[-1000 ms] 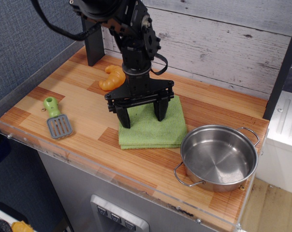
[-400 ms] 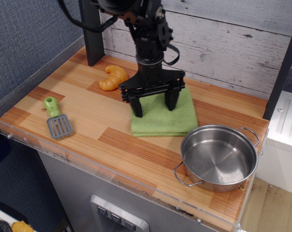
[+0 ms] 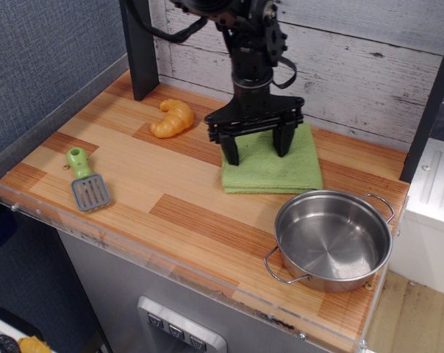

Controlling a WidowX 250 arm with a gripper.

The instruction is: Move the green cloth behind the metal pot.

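Note:
The green cloth [image 3: 275, 170] lies folded flat on the wooden counter, just behind and to the left of the metal pot [image 3: 331, 240], with its front edge close to the pot's far rim. The pot is empty and stands at the front right. My gripper [image 3: 256, 154] points straight down over the cloth. Its two dark fingers are spread wide apart, and both tips rest on the cloth's back half.
An orange croissant toy [image 3: 171, 118] lies at the back left. A green-handled grey spatula [image 3: 86, 181] lies near the left front edge. A black post [image 3: 138, 51] stands at the back left by the plank wall. A clear raised lip edges the counter [image 3: 134, 158].
My gripper has moved right and back across the counter, and the green cloth has slid along under its fingertips toward the space behind the pot. The pot, croissant and spatula have not moved.

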